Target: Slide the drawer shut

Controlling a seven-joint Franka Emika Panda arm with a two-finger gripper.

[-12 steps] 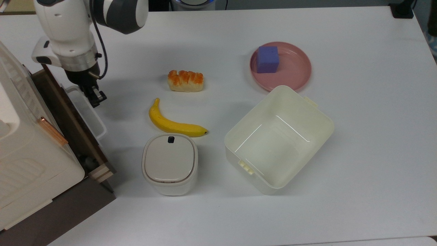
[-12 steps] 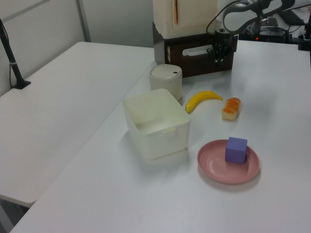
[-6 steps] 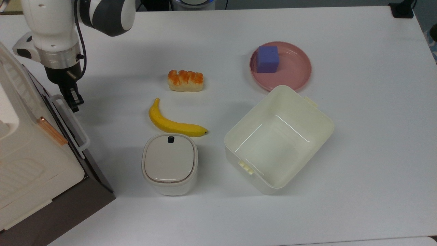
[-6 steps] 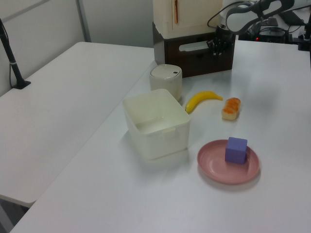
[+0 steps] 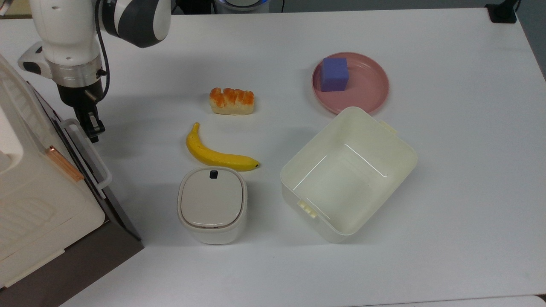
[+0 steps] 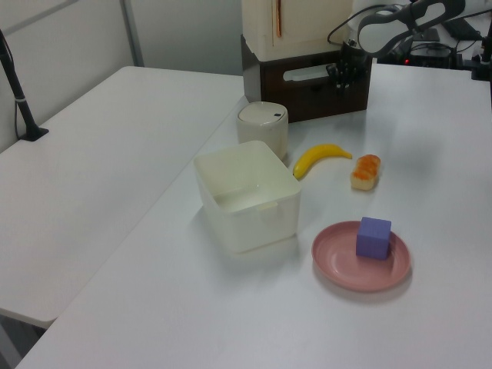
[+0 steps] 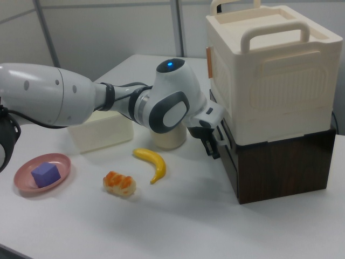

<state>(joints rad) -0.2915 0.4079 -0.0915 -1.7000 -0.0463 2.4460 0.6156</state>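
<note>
The drawer [image 5: 69, 143] sits pushed into the dark brown cabinet at the top view's left edge, its front about flush with the cabinet face. Its white loop handle [image 5: 90, 156] sticks out toward the table. My gripper [image 5: 94, 129] hangs fingers-down right at the upper end of that handle, shut with nothing held. In the left view the gripper [image 6: 338, 72] is at the right end of the drawer [image 6: 314, 79] front. In the right view the gripper [image 7: 212, 144] stands against the drawer [image 7: 228, 157] just under the cream box.
A big cream box [image 5: 25, 179] sits on the cabinet. On the table lie a banana [image 5: 215, 156], a piece of bread [image 5: 231, 101], a lidded white bin [image 5: 212, 204], a cream tub [image 5: 410, 150] and a pink plate [image 5: 370, 87] holding a purple block [image 5: 335, 73].
A second ago the drawer stood partly out; it has slid into the cabinet as my gripper moved toward the top view's left. Over the last half second almost nothing shifted.
</note>
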